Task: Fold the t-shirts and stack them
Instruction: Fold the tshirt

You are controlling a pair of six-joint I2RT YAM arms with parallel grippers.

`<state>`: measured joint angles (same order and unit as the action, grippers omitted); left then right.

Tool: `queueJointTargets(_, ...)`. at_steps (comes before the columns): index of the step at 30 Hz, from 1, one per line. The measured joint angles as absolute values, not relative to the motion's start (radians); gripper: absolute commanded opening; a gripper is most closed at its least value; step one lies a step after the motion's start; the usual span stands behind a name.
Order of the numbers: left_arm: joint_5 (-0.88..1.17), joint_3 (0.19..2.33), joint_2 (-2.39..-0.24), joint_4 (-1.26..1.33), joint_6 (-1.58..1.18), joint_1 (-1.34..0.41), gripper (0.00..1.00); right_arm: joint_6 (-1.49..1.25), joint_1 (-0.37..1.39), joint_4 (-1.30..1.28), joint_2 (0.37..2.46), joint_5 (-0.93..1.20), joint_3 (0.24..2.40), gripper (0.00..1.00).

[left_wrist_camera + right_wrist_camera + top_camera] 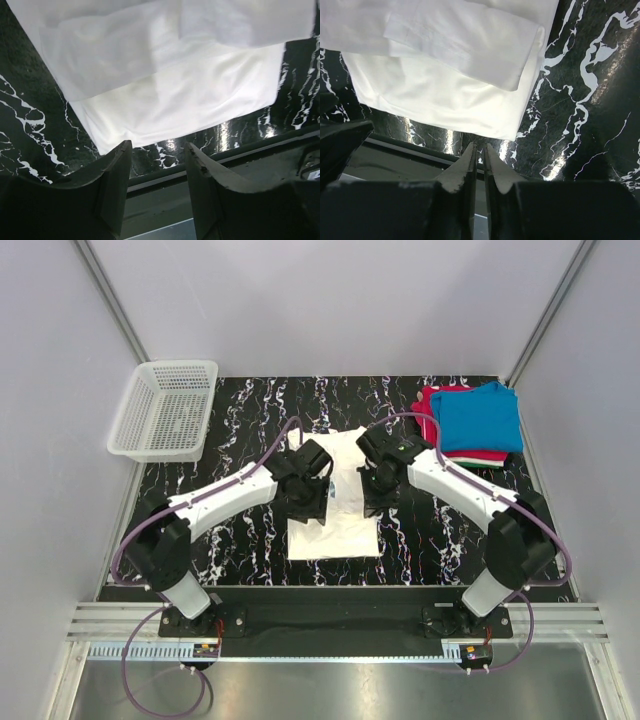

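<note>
A white t-shirt (335, 535) lies partly folded in the middle of the black marbled table, with one layer folded over another. It fills the top of the left wrist view (170, 85) and of the right wrist view (450, 90). My left gripper (312, 510) hovers over the shirt's left side, open and empty (157, 150). My right gripper (375, 502) is at the shirt's right edge, its fingers closed with nothing between them (481, 147). A folded blue t-shirt (482, 418) lies on a folded red one (432, 400) at the back right.
A white plastic mesh basket (165, 410) stands at the back left corner. Grey walls enclose the table on three sides. The table's front edge rail (235, 155) runs just beyond the shirt's near hem.
</note>
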<state>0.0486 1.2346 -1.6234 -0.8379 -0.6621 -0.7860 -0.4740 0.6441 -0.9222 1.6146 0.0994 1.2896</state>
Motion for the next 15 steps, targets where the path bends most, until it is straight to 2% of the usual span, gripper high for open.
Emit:
queueJointTargets(3,0.035,1.269,-1.634,-0.84,-0.667,-0.786,0.5,-0.458,0.644,-0.906,1.646,0.097,1.275,0.23)
queueJointTargets(4,0.023,1.275,-1.641,-0.841,-0.667,-0.786,0.5,-0.452,0.644,-0.904,1.657,0.094,1.268,0.37)
queueJointTargets(6,0.004,1.28,-1.657,-0.841,-0.663,-0.78,0.54,-0.442,0.644,-0.903,1.679,0.09,1.258,0.41)
queueJointTargets(7,-0.001,1.28,-1.663,-0.844,-0.66,-0.773,0.55,-0.437,0.644,-0.902,1.688,0.088,1.256,0.47)
queueJointTargets(15,0.007,1.25,-1.661,-0.822,-0.627,-0.572,0.57,-0.422,0.56,-0.857,1.687,0.097,1.254,0.49)
